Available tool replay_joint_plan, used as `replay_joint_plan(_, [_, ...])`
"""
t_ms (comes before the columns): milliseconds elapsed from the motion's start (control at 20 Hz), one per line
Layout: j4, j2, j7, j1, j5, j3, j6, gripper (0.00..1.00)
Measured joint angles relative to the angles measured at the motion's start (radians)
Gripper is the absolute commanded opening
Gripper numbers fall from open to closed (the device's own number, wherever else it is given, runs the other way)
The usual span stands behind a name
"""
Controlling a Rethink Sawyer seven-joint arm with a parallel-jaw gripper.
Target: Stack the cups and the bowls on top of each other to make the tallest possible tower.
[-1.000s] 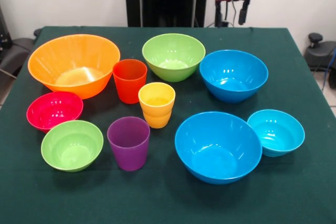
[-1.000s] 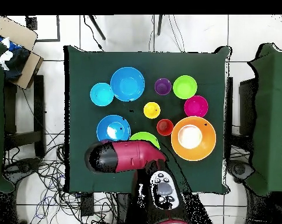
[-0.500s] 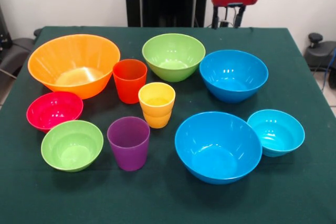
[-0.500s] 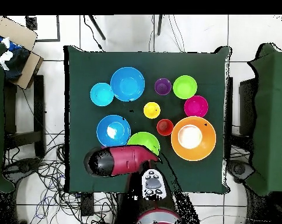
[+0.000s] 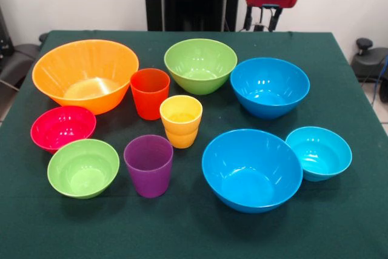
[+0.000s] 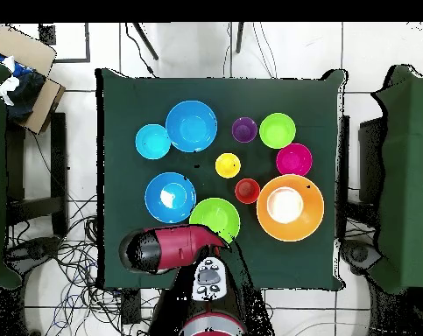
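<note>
All ten vessels stood apart on the green table (image 5: 339, 222), upright and open side up, none nested or stacked.

Positions are given from the yellow cup (image 5: 180, 121) near the middle, as the front view showed it. The orange-red cup (image 5: 150, 93) stood just behind it to the left, and the purple cup (image 5: 148, 165) in front of it to the left. The medium green bowl (image 5: 200, 65) sat behind it. The huge orange-yellow bowl (image 5: 85, 75) lay behind and well to the left. The pink-red bowl (image 5: 62, 127) was to the left, with the small green bowl (image 5: 83, 167) further forward on that side. One large blue bowl (image 5: 270, 87) sat behind to the right, the other large blue bowl (image 5: 251, 169) in front to the right, and the small light-blue bowl (image 5: 318, 152) furthest right.

The gripper (image 5: 262, 19) hung over the table near its far edge, behind the rear large blue bowl. It was open and empty.
</note>
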Motion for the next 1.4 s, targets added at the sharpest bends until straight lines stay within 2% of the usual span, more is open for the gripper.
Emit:
replay_joint_plan(450, [-0.009,0.025,0.103,0.070,0.030,-0.026,0.000,1.00])
replay_joint_plan(1150, [-0.077,0.087,0.108,0.077,0.033,-0.028,-0.054,1.00])
replay_joint_plan(1400, [-0.104,0.088,0.108,0.105,0.044,-0.040,-0.054,1.00])
